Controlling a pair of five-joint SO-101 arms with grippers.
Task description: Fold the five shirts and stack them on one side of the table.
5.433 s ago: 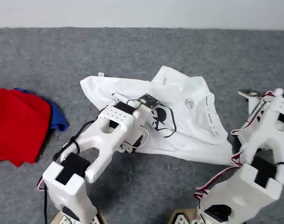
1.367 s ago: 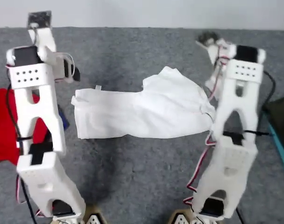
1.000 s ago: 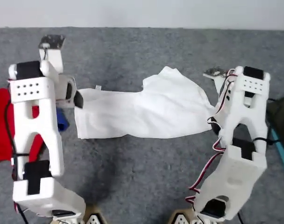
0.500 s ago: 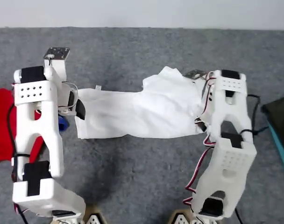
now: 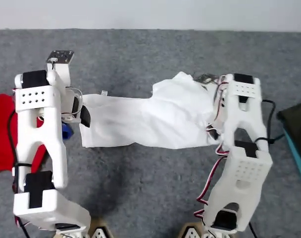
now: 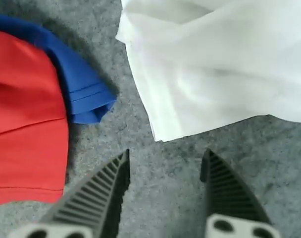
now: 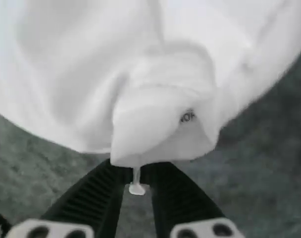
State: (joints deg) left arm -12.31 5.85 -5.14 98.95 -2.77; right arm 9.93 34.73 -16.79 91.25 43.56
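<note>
White shirt (image 5: 140,121) | rumpled, folded lengthwise | right tool (image 7: 135,172) pinching a fold

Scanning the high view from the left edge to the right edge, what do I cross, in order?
red shirt → left arm → white shirt → right arm → dark green cloth at the right edge
</note>
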